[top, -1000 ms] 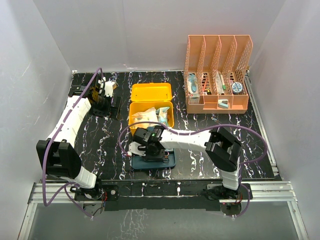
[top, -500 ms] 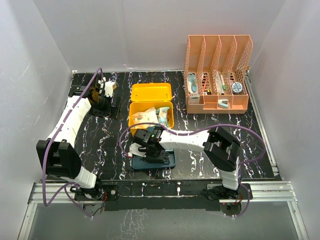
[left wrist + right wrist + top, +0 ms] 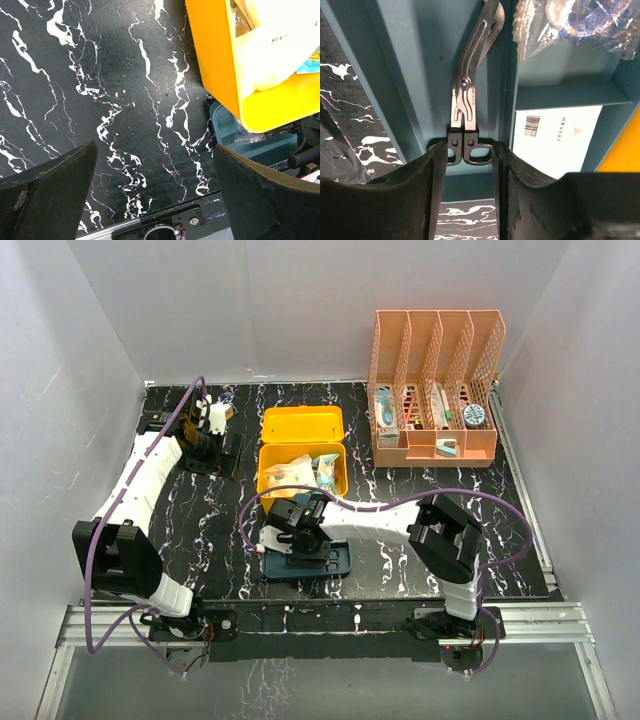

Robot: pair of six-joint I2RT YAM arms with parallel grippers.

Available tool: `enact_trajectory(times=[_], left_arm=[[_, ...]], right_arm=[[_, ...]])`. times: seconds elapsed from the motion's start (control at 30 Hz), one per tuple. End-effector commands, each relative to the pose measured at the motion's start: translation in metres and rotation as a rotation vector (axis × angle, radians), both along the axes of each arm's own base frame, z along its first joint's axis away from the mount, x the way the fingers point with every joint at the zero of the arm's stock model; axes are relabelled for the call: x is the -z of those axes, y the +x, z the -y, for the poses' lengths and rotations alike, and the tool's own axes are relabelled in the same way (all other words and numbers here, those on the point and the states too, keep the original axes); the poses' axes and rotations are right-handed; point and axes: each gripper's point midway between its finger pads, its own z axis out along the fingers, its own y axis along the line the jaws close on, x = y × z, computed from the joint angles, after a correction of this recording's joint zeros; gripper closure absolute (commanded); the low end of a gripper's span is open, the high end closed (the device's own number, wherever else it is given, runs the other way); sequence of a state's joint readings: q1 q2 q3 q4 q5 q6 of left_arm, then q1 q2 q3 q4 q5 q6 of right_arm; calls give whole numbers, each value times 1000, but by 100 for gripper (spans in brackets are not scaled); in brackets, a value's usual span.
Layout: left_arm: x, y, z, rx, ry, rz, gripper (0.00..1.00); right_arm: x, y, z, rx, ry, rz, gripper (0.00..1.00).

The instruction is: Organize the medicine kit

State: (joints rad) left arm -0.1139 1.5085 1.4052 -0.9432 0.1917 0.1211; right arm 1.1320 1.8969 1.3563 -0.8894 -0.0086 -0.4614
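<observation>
the medicine kit (image 3: 303,426) stands open mid-table with loose packets (image 3: 290,472) in its base, its teal insert tray (image 3: 395,60) lies out in front holding scissors (image 3: 465,105) whose handles the right gripper (image 3: 469,150) narrowly straddles, grip not determinable; left gripper (image 3: 155,147) gapes empty; refitting and closing judged outstanding.

From above, the right arm's wrist covers most of the teal insert tray (image 3: 341,558), and the items in the orange file rack (image 3: 436,360) are too small to name. In the right wrist view the bandage scissors (image 3: 463,100) run off the top edge, their loops partly behind the fingers (image 3: 432,170) of the right end effector (image 3: 469,150) straddling them. The left wrist view crops the medicine kit (image 3: 215,65) at top and right.
</observation>
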Motion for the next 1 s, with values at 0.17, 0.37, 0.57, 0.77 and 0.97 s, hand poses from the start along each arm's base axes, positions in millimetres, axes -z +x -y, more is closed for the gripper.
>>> enact_trajectory(times=[0.17,0.37,0.57,0.77,0.97], left_arm=[[-41,-3,-4,97,18,132,1],[-82,-13,23,341,-88,223,2],[-100,-44,79,572,-152,226,5],[-66,-98,144,810,-71,218,6],[-9,-134,162,982,73,178,7]], right_arm=[[-114,36,-29,146,339,255,37],[-229,82,-6,414,635,616,2],[-283,142,79,889,876,715,2],[-273,159,118,1043,873,714,2],[-265,154,125,1055,870,713,2]])
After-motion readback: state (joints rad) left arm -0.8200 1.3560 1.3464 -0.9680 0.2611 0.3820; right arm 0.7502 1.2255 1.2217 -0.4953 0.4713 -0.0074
